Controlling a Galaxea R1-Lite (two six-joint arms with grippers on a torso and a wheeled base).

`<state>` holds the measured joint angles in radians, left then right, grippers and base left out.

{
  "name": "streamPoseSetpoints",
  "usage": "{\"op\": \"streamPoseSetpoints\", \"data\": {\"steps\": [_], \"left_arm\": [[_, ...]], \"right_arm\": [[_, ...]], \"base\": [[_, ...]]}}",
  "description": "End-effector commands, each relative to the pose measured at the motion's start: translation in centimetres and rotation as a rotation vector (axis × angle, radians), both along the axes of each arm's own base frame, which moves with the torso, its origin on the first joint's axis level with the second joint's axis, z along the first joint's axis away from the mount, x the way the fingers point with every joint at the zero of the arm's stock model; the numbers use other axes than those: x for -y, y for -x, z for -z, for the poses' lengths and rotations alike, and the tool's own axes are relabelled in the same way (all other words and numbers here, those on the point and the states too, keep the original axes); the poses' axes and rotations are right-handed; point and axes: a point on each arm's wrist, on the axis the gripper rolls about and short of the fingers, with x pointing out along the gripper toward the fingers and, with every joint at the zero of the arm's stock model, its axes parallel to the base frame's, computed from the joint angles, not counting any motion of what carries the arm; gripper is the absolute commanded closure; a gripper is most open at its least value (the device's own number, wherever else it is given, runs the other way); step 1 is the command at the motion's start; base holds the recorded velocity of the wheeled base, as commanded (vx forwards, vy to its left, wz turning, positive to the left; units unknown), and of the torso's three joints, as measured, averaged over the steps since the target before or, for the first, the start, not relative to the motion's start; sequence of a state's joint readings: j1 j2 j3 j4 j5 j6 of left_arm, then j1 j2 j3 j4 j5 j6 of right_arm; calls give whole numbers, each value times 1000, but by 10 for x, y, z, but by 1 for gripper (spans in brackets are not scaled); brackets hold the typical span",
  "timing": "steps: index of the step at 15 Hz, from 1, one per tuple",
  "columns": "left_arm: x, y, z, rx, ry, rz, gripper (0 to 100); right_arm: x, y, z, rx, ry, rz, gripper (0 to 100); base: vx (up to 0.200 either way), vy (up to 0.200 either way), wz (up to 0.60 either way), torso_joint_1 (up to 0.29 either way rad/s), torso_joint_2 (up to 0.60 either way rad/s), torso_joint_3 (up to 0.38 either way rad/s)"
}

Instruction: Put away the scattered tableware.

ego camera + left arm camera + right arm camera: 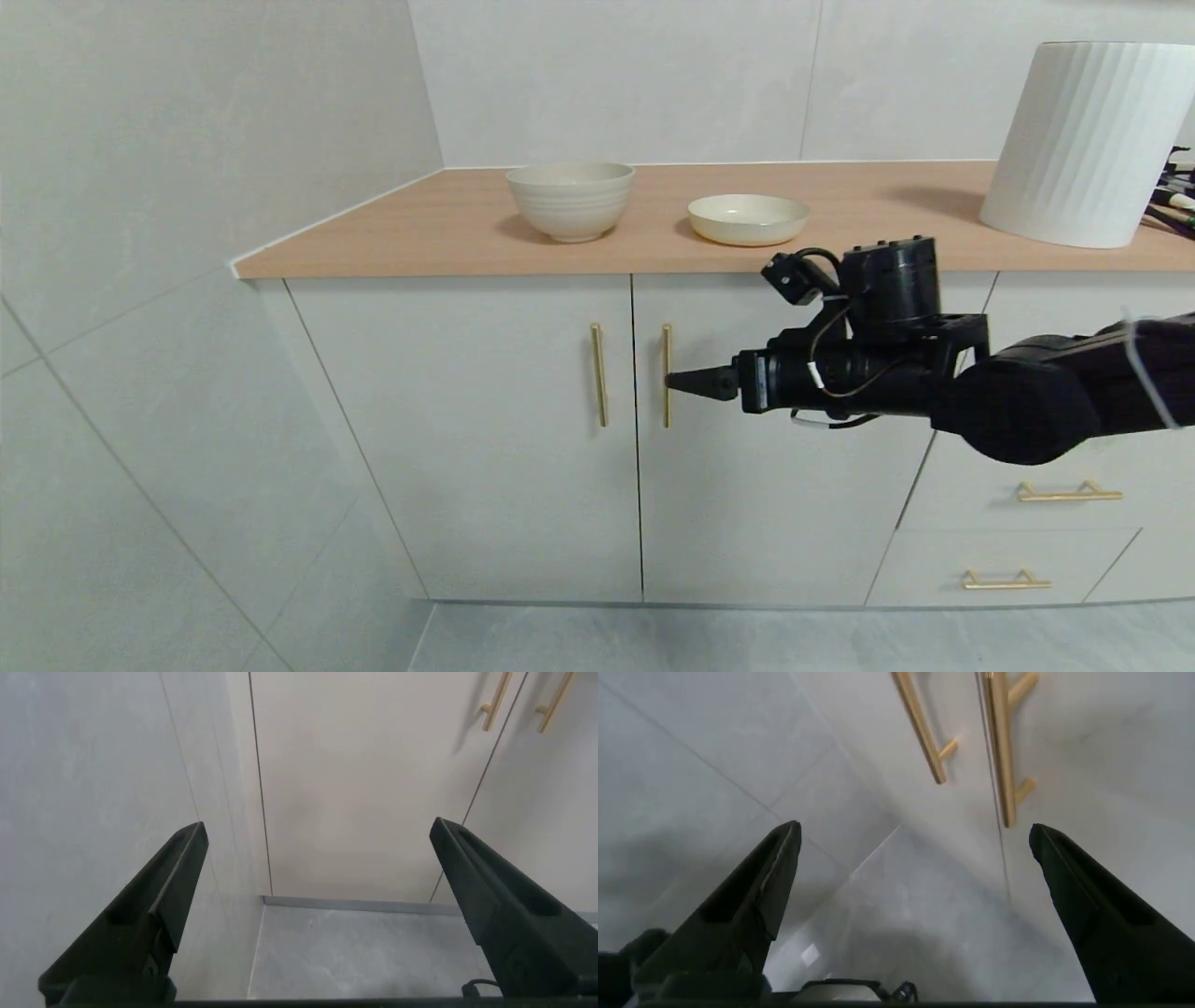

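Note:
A deep cream bowl [570,199] and a shallow cream dish [748,218] stand side by side on the wooden countertop [859,201]. Below them are two shut cabinet doors with vertical gold handles, a left handle [599,374] and a right handle [667,373]. My right gripper [686,381] is level with the middle of the right handle, its tips still short of the bar. In the right wrist view this gripper [910,887] is open, with both handles [999,747] ahead of the fingers. My left gripper [318,887] is open and holds nothing, facing the cabinet's lower left corner.
A tall white ribbed container [1088,140] stands at the counter's right end, with dark utensils [1174,201] behind it. Drawers with gold handles [1069,492] are to the right of the doors. A tiled wall [187,280] closes the left side; grey floor [355,952] lies below.

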<state>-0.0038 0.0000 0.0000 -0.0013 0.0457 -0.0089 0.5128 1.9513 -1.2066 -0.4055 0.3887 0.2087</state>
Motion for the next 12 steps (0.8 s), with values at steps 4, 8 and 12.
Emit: {"op": "streamPoseSetpoints", "data": {"steps": [4,8,12], "left_arm": [[0,0,0,0,0,0,0],[0,0,0,0,-1,-1,0],[0,0,0,0,-1,-1,0]], "right_arm": [[-28,-34,49,-20,-95,20,0],[-32,-41,54,-11,-113,22,0],[-37,-48,55,17,-180,29,0]], "base": [[0,0,0,0,0,0],[0,0,0,0,0,0],[0,0,0,0,0,0]]}}
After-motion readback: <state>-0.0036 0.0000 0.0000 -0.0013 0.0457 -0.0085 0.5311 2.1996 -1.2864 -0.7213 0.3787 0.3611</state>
